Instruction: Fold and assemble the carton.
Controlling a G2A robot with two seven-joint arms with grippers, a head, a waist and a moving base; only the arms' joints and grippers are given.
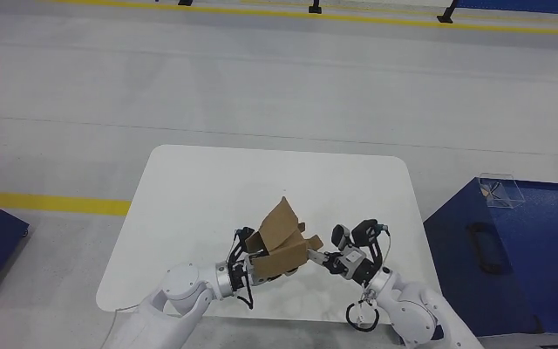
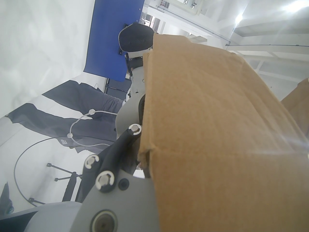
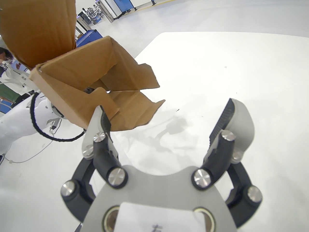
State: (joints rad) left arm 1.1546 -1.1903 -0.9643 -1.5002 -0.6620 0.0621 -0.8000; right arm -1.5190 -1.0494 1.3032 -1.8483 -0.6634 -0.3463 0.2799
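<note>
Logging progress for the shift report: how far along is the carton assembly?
Done: the carton already forms an open sleeve with creased corners. In hand: the left gripper holds it above the table; the right gripper is open, one finger beside a loose end flap. Left: the end flaps stick out unfolded, so folding them in and closing the carton remains.
</note>
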